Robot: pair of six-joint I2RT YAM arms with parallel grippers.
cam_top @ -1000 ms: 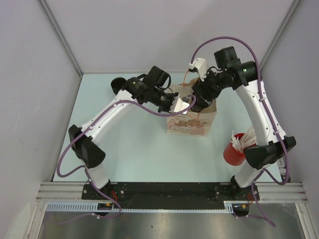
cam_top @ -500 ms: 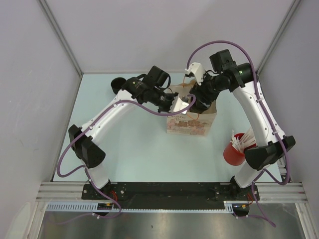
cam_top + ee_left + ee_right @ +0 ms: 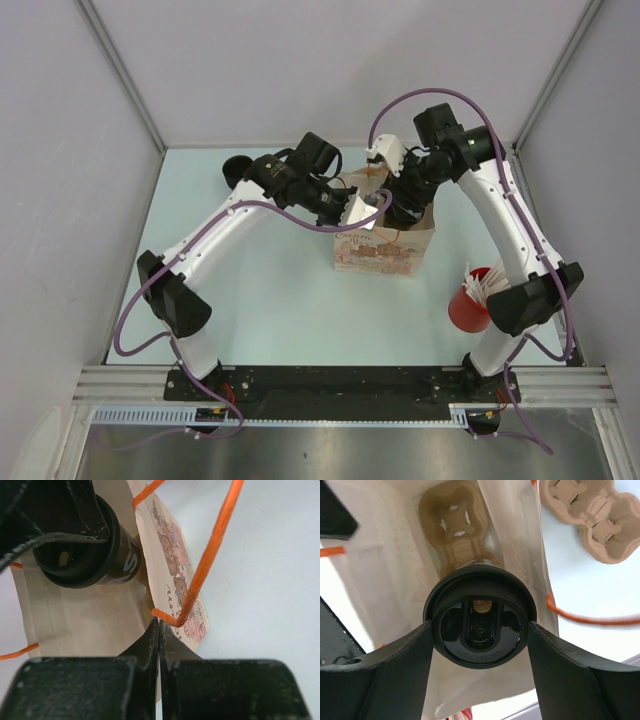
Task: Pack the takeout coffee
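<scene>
A printed paper bag (image 3: 378, 252) with orange handles (image 3: 210, 555) stands open at mid-table. My left gripper (image 3: 159, 625) is shut on the bag's rim (image 3: 150, 611) just below a handle's end and holds that side up. My right gripper (image 3: 480, 630) grips a coffee cup with a black lid (image 3: 480, 622), one finger pressed on each side of the lid. The cup hangs inside the bag's mouth, over a brown cardboard cup carrier (image 3: 454, 527) lying on the bag's bottom. The left wrist view shows the same cup (image 3: 85, 555) inside the bag.
A second cardboard carrier (image 3: 592, 515) lies on the table just outside the bag. A red cup of white sticks (image 3: 470, 305) stands near the right arm's base. Grey walls close the table on the left, the right and the back.
The right arm's wrist and elbow have shifted a little to the left over the bag, cup still held. The left arm and the bag have not moved.
</scene>
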